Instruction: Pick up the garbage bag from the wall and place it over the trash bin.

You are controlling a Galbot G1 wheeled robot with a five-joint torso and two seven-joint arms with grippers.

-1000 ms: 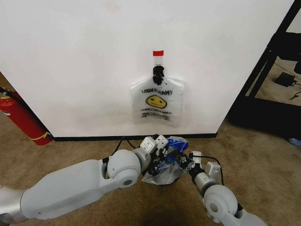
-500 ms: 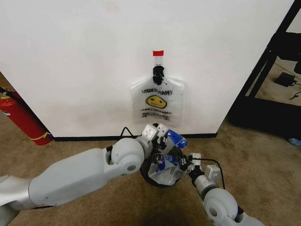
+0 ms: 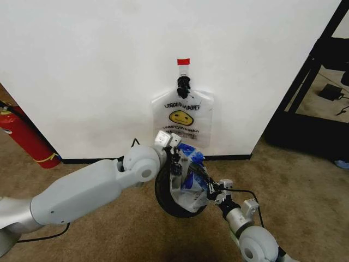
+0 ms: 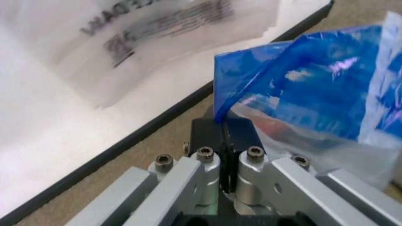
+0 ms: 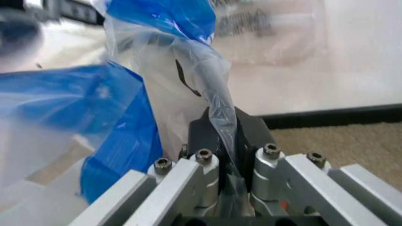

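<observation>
Left arm extends from the lower left of the head view, forearm angled up toward the wall (image 3: 82,65), elbow low, wrist turned in over the trash bin (image 3: 163,195). Left gripper (image 3: 175,159) sits at the far rim of the bin, near the black baseboard (image 3: 98,160). In the left wrist view its jaws are pressed together with no gap, pinching a blue-taped edge of the garbage bag (image 4: 301,89).

Right arm rises from the lower right corner, forearm short in view, wrist pointing up and left toward the bin. Right gripper (image 3: 211,190) is at the near right rim of the bin. In the right wrist view the jaws are closed tight on a twisted strand of the bag's translucent plastic, which runs up from between them.

The garbage bag (image 3: 188,180) is held between the two grippers, stretched across the top of the bin, its blue tape pieces showing near the left gripper and its white body hanging into the bin mouth. The bin appears tilted, its open mouth facing the camera; whether it touches the carpet (image 3: 305,185) all round cannot be told.

A second smiley bag (image 3: 182,117) with mirrored print hangs on the black hook (image 3: 182,86) below a red tape mark (image 3: 183,61). A red fire extinguisher (image 3: 24,136) leans at the far left.
</observation>
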